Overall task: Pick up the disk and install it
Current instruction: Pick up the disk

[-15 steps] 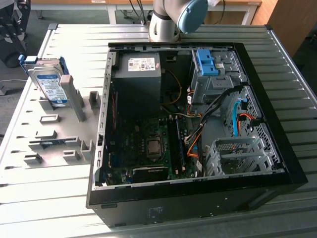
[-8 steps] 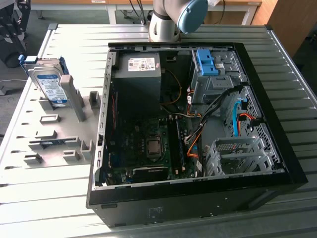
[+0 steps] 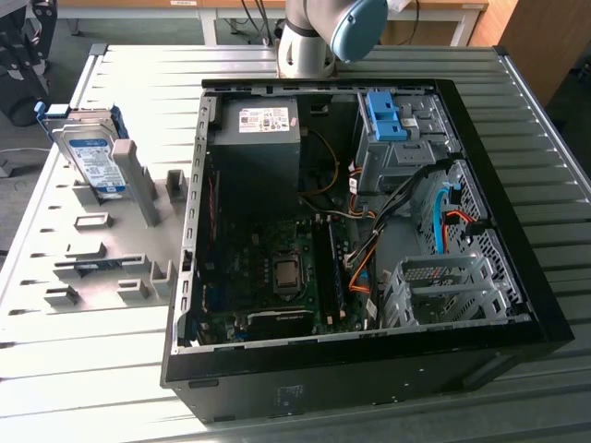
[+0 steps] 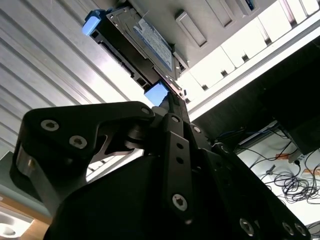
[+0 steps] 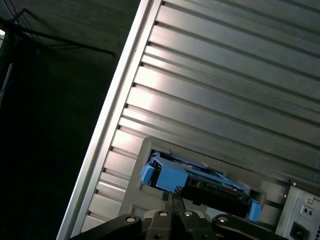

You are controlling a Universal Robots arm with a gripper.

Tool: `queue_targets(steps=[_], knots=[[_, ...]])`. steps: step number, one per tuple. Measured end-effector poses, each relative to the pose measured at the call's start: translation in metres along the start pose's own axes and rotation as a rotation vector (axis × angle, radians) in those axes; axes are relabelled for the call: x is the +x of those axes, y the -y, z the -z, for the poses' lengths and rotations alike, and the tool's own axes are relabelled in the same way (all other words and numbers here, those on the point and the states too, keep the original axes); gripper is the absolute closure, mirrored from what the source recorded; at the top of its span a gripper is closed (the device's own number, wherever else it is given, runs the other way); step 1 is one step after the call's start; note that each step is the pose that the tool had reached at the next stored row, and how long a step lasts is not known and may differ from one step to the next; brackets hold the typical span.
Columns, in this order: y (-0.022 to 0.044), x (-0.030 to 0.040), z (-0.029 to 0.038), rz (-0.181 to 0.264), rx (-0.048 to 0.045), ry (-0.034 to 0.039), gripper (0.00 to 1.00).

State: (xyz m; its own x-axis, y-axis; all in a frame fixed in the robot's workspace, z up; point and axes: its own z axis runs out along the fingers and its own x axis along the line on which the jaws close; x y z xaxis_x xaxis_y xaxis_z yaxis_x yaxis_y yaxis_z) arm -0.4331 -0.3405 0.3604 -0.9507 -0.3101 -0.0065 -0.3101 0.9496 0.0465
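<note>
The arm [image 3: 319, 32] is cut off by the exterior view's top edge; the disk [image 3: 92, 157] is propped in a grey rack [image 3: 138, 198]; the fingers [image 5: 173, 206], pressed together and empty, are aimed at its blue rail [image 5: 165, 176].

Slim black hand [image 5: 168, 196], closed tight.

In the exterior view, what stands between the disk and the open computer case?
In the exterior view, grey upright brackets of the fixture plate stand between the disk and the computer case.
</note>
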Motion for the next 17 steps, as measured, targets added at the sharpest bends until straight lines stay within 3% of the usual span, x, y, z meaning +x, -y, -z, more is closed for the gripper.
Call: queue_targets(steps=[9, 17], knots=[[0.0, 0.0, 0.0, 0.03, -0.0002, -0.0014, 0.89], [0.0, 0.0, 0.0, 0.095, -0.0006, -0.0044, 0.89]])
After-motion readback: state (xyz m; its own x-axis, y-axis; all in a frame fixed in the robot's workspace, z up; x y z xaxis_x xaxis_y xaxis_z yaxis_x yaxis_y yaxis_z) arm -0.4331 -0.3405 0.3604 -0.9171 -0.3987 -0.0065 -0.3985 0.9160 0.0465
